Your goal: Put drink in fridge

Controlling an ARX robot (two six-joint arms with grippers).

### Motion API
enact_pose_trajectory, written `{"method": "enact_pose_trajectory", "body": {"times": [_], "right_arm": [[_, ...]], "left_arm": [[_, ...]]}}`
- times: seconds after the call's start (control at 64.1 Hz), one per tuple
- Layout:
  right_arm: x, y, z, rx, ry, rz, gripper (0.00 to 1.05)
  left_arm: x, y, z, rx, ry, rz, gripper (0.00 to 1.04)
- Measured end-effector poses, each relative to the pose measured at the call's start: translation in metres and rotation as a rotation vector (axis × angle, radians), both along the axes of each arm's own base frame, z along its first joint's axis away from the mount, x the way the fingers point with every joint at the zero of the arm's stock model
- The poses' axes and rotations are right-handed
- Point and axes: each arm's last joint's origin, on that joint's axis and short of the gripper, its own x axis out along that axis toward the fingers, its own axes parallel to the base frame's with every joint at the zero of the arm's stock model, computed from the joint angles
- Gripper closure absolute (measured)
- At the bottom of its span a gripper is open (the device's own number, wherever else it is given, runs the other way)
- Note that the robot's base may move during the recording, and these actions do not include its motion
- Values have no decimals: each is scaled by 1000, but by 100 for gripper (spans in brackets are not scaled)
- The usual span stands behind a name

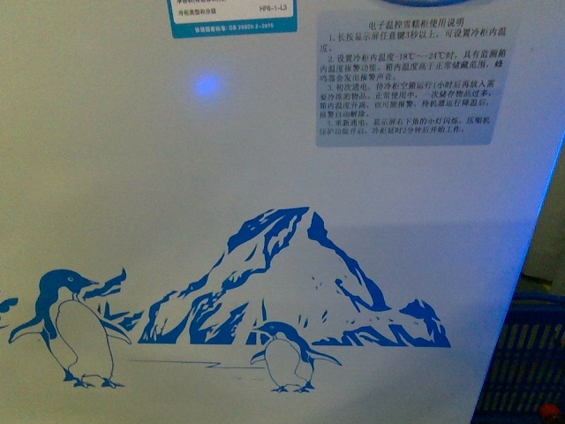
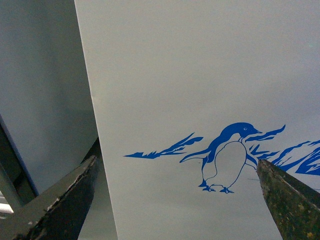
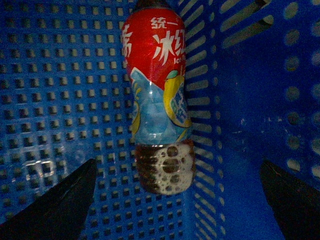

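Note:
The drink (image 3: 159,95), a plastic bottle with a red label, white characters and dark foamy liquid, lies in a blue lattice crate (image 3: 60,100) against its corner. Its cap is out of view. My right gripper (image 3: 177,167) is open, with its dark fingers (image 3: 60,205) on either side of the bottle's near end and not touching it. The fridge (image 1: 265,177) fills the front view as a white wall with a blue penguin-and-mountain print. My left gripper (image 2: 176,165) is open and empty, facing the fridge's white wall (image 2: 200,75) and a penguin print. The fridge's lid is out of view.
The blue crate (image 1: 525,362) stands at the fridge's lower right in the front view, with a small red spot (image 1: 549,411) inside. A blue light (image 1: 207,85) and a text sticker (image 1: 406,75) are on the fridge front. A grey wall (image 2: 40,90) lies beside the fridge.

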Motion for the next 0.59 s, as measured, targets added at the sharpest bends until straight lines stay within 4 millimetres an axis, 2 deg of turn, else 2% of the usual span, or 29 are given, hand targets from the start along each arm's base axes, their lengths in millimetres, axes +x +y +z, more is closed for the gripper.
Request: {"method": "enact_pose_trajectory", "body": {"times": [0.374, 0.593], "right_arm": [[33, -11, -60, -29, 61, -57, 7], [43, -15, -91, -33, 94, -106, 7]], "left_arm": [[0, 0, 0, 0, 0, 0, 8], [0, 0, 0, 0, 0, 0, 8]]}}
